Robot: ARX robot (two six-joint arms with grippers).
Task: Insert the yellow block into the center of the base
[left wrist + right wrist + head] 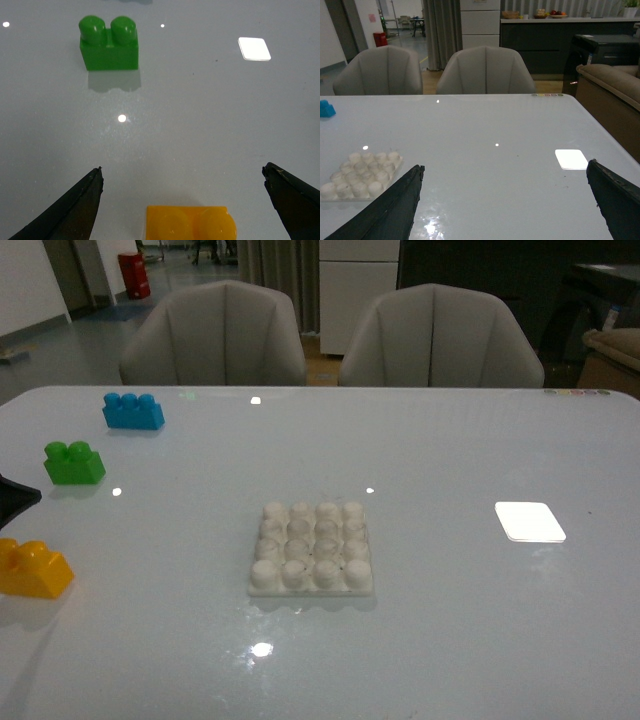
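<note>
Early going here: the yellow block point(191, 223) sits on the desk, well left of the base point(311, 548), whose studs are all bare, the left end effector point(182, 171) spread wide around it, nothing grasped yet, the right end effector point(506, 167) likewise released and empty.

**Yellow block point(33, 569) and base point(311, 548) on the bench point(450, 640), well apart.**
You see the yellow block, a small yellow-orange brick, standing upright with its two round studs on top, at the bench's near left, partly cut off by the front view's left edge. The base, a flat square white plate with a four-by-four grid of round studs, lies flat at mid-bench to the block's right, all sixteen studs showing.
</note>
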